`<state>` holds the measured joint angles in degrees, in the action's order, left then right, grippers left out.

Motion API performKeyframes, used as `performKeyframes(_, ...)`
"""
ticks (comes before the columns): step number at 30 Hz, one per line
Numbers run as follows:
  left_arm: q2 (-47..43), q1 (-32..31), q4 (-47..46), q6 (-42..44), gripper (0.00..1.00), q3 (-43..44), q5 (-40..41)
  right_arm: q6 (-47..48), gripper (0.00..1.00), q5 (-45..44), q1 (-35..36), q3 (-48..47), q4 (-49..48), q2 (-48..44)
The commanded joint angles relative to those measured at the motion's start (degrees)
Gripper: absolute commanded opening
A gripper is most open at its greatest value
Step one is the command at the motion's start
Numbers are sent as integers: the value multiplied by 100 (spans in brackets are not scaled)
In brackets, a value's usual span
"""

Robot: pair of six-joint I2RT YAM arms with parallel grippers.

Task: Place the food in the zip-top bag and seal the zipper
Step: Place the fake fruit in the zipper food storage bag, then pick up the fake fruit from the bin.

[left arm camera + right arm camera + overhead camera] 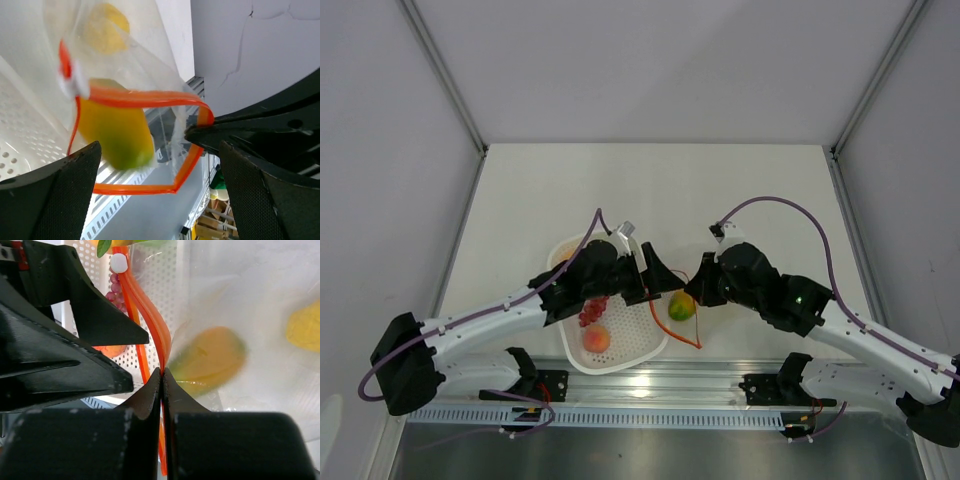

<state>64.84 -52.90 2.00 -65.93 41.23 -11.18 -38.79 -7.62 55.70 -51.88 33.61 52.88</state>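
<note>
The clear zip-top bag [145, 65] hangs with its mouth held wide, the red-orange zipper [150, 189] forming a loop. My right gripper [162, 374] is shut on that zipper [150, 315] at one side of the mouth. A blurred yellow-green mango [117, 132] sits at the mouth, and through the plastic it shows as the mango [207, 360]. Another yellow fruit [105, 27] lies deeper in the bag. My left gripper [160, 200] stands open just before the mouth with nothing between its fingers. From above, the left gripper [655, 280] and the right gripper [698, 285] nearly meet over the mango [681, 306].
A white perforated basket [635, 350] stands at the near edge under my left arm, holding dark red grapes [592, 312] and a pink-orange peach [597, 340]. A metal rail [650, 400] runs along the table's near edge.
</note>
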Motion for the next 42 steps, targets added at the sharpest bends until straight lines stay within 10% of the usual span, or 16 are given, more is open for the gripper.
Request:
performKeyframes(1, -261, 17, -70, 98, 99, 78, 168, -24, 0, -196, 37, -156, -38, -32)
performKeyframes(23, -2238, 289, 1882, 1328, 99, -238, 1495, 29, 0, -565, 37, -191, 278, 161)
performKeyframes(42, -1536, 2740, 2956, 1671, 99, 16, 854, 90, 0, -627, 20, -165, 225, 521)
